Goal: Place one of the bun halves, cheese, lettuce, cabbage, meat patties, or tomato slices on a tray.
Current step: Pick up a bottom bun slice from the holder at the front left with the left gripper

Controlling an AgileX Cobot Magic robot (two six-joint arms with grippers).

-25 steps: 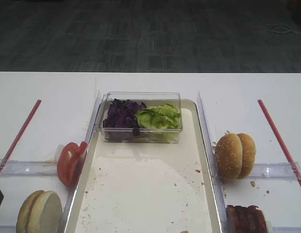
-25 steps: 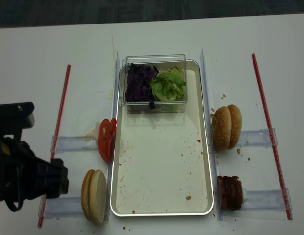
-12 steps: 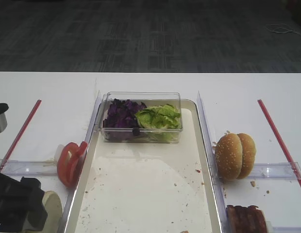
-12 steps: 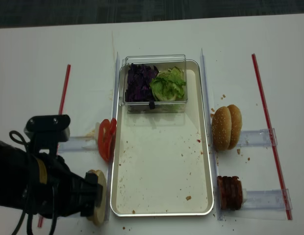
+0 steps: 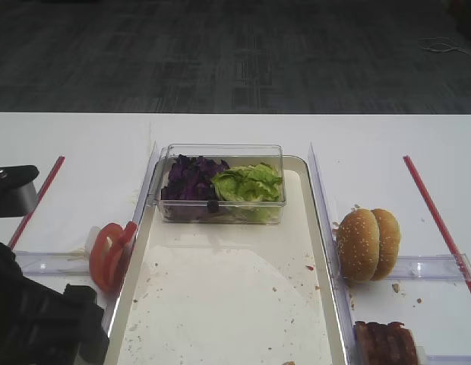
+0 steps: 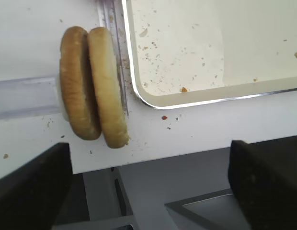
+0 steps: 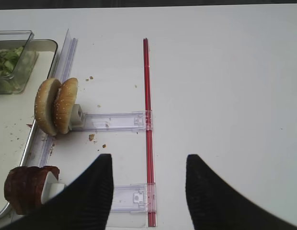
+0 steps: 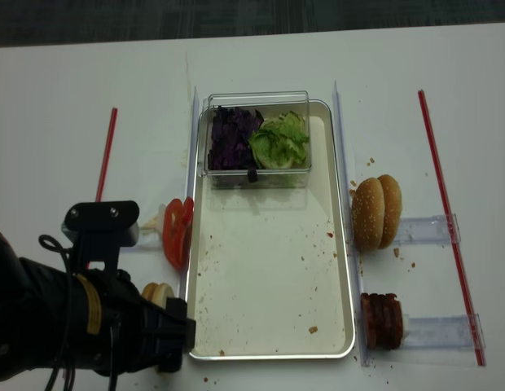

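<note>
Two plain bun halves (image 6: 93,86) stand on edge just left of the silver tray (image 6: 211,48). My left gripper (image 6: 148,191) hangs open above the table's front edge, short of the buns, with nothing between its fingers. In the realsense view the left arm (image 8: 73,326) covers most of the bun halves (image 8: 155,292). Tomato slices (image 8: 177,232) stand by the tray's (image 8: 269,356) left rim. Cabbage (image 8: 232,138) and lettuce (image 8: 278,142) fill a clear box. Meat patties (image 8: 381,320) sit at the right. My right gripper (image 7: 148,158) is open over bare table. Cheese is out of view.
Sesame-seeded bun halves (image 8: 376,212) stand right of the tray, above the patties (image 7: 26,189). Red strips (image 8: 448,220) (image 8: 104,159) and clear plastic rails (image 8: 423,230) lie on both sides of the white table. The clear box (image 8: 258,98) takes up the tray's far end.
The left arm has swung in from the left edge towards the tray and now covers the plain bun halves in both high views. Its jaws have stayed open.
</note>
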